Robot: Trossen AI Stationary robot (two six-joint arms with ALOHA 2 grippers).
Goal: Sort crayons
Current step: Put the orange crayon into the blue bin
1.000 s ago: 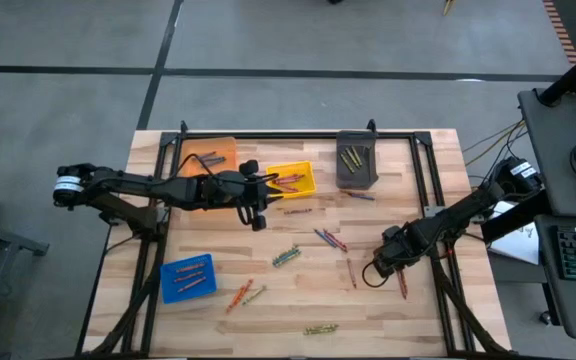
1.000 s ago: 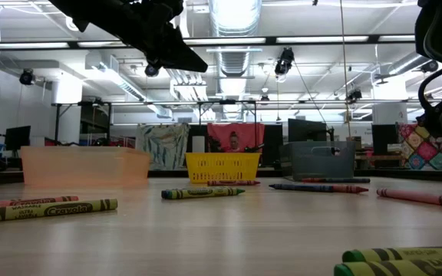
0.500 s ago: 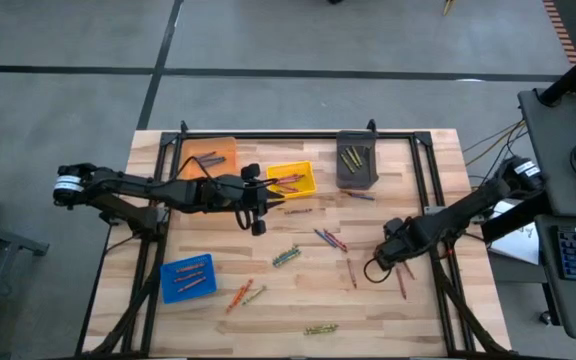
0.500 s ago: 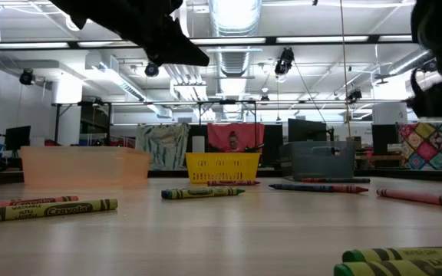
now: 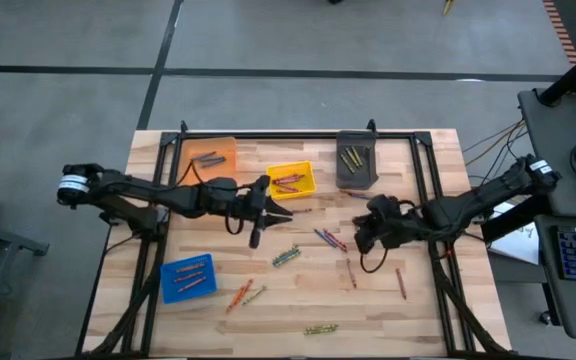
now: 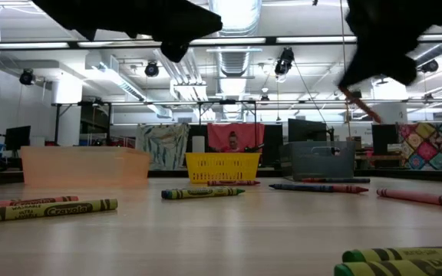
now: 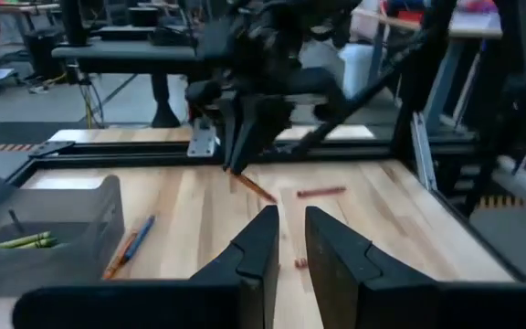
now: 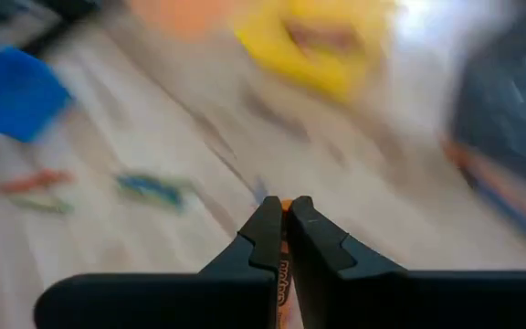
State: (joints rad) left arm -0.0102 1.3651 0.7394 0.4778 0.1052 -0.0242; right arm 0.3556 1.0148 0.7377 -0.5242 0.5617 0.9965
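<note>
My right gripper [image 5: 360, 240] hangs over the table's middle right, shut on a red-orange crayon [image 6: 363, 106]. The same crayon [image 7: 249, 185] shows in the left wrist view, below the gripper. My left gripper [image 7: 290, 239] stands open just in front of the yellow bin [image 5: 290, 180], nothing between its fingers. Loose crayons lie flat on the wood: a green pair [image 5: 286, 257], a blue and red group [image 5: 330, 240], two red ones [image 5: 351, 272] [image 5: 401, 283], orange ones [image 5: 240, 294] and olive ones [image 5: 320, 328]. My right gripper pinches the crayon's upper end [image 8: 284, 267] between its two fingers, and the crayon lies crosswise to them. The fingers slant down from the table's right side. The crayon's free end [image 6: 373, 115] sticks out from the fingertips, tilted downward and lifted clear of the table.
An orange bin [image 5: 211, 155] and a grey bin [image 5: 356, 160] stand along the far edge, each with crayons inside. A blue bin [image 5: 188, 277] sits near left. Black frame rails [image 5: 298, 136] run around the tabletop. More crayons [image 5: 360, 196] lie near the yellow bin [image 5: 298, 210] and grey bin.
My right gripper has risen from the table's right part and swung toward the middle while turning, and now carries the red-orange crayon clear of the wood. My left gripper has tipped up from pointing down to nearly level and edged slightly toward the right.
</note>
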